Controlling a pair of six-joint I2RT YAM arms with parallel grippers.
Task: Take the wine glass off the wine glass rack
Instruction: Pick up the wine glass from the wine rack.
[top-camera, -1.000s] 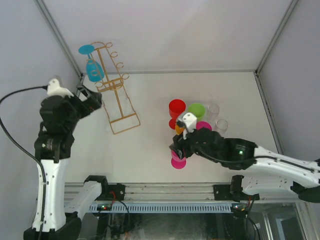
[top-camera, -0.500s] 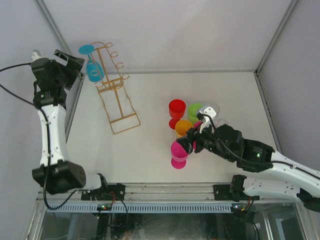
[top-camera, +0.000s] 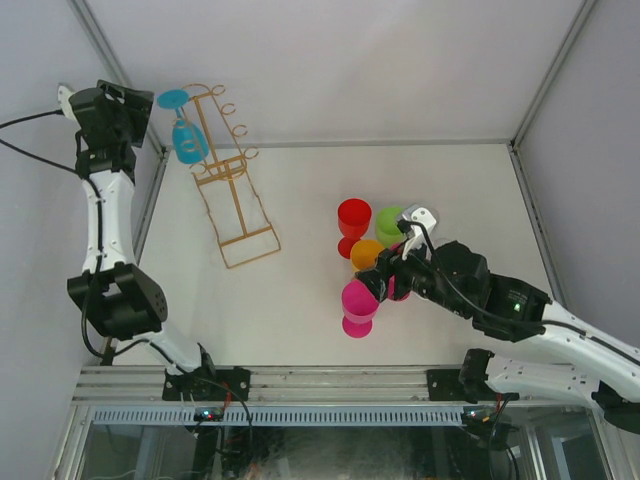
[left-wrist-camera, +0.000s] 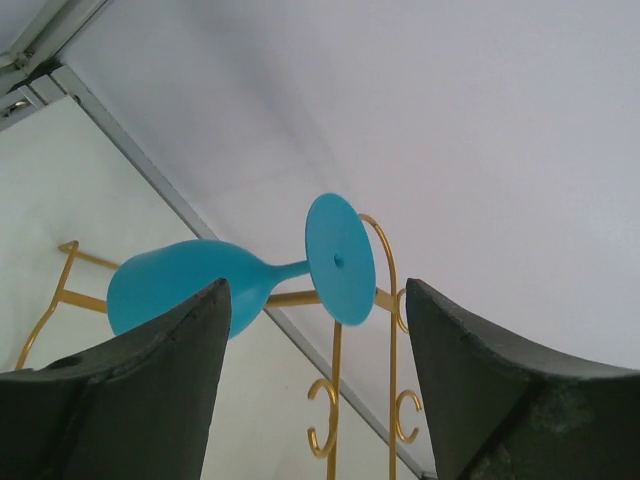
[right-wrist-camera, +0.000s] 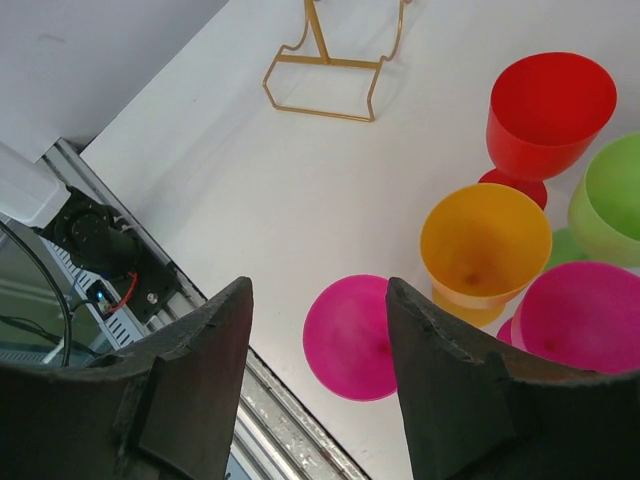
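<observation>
A blue wine glass (top-camera: 186, 140) hangs upside down near the top of the gold wine glass rack (top-camera: 232, 196), which stands at the far left of the table. In the left wrist view its bowl (left-wrist-camera: 175, 290) points left and its round foot (left-wrist-camera: 340, 258) rests against a rack hook. My left gripper (top-camera: 146, 100) is raised just left of the glass. It (left-wrist-camera: 316, 290) is open, and the glass stem lies just beyond the fingertips, untouched. My right gripper (top-camera: 384, 284) hovers open above a pink glass (right-wrist-camera: 355, 335) and holds nothing.
Upright coloured glasses cluster mid-table: red (top-camera: 353, 217), green (top-camera: 392, 222), orange (top-camera: 366, 254) and pink (top-camera: 357, 300), plus a second pink one (right-wrist-camera: 580, 320) under the right wrist. The rack's base frame (right-wrist-camera: 330, 70) lies left of them. A metal rail (top-camera: 300, 380) runs along the near edge.
My left arm has swung level to the top of the rack, beside the blue glass. My right gripper has drawn back to the right from the pink glass and opened slightly.
</observation>
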